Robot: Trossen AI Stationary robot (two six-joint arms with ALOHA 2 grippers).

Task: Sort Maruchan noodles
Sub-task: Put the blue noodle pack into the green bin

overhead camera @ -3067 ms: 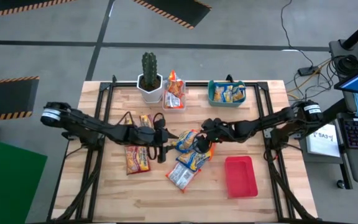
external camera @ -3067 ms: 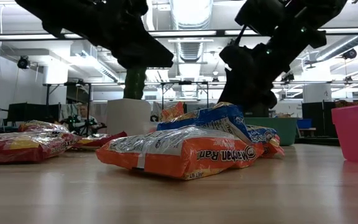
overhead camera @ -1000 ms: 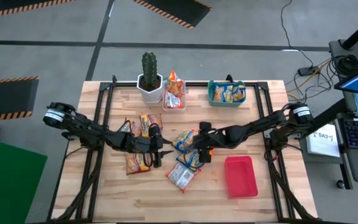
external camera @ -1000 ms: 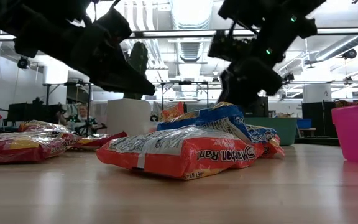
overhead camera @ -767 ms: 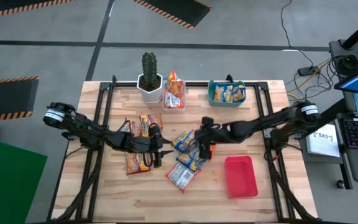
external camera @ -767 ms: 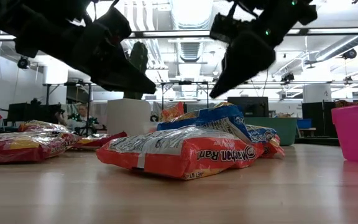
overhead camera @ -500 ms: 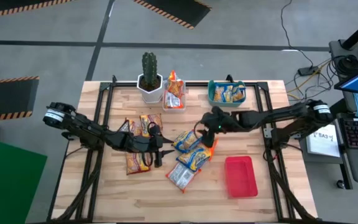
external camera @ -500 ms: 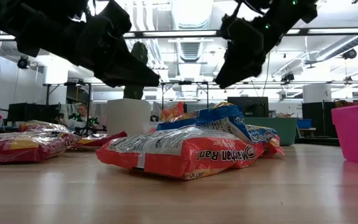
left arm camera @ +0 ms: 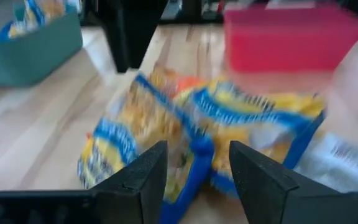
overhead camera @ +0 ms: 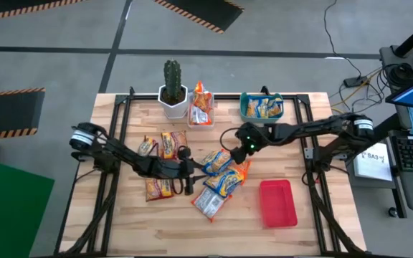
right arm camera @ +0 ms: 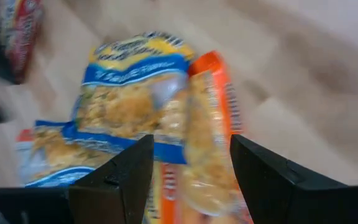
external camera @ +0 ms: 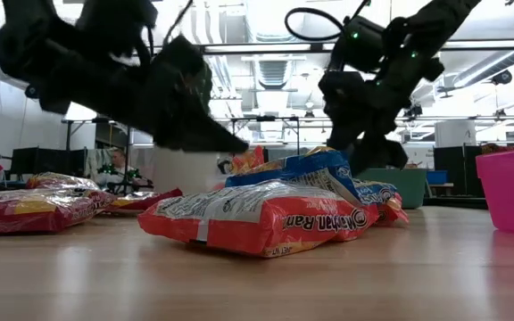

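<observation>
A heap of Maruchan noodles (overhead camera: 221, 172) lies mid-table: blue-and-yellow packets (left arm camera: 166, 124), an orange one (right arm camera: 210, 137) and a silvery one (overhead camera: 208, 203). Red packets (overhead camera: 160, 185) lie to the left of the heap. My left gripper (overhead camera: 189, 174) hangs open and low at the heap's left side; in its wrist view its fingers (left arm camera: 145, 180) stand either side of a blue-and-yellow packet's near edge. My right gripper (overhead camera: 246, 148) hovers open above the heap's far right side, pointing down at the blue-and-yellow (right arm camera: 135, 106) and orange packets.
At the far edge stand a cactus pot (overhead camera: 172, 92), a clear box with orange packets (overhead camera: 201, 107) and a teal bin (overhead camera: 262, 107) holding blue-and-yellow packets. A red tray (overhead camera: 277, 202) lies near the front right. Bare wood shows along the near edge.
My right gripper has barely shifted over the heap but rolled about its own axis, staying open. My left gripper has sunk. The packets have not moved.
</observation>
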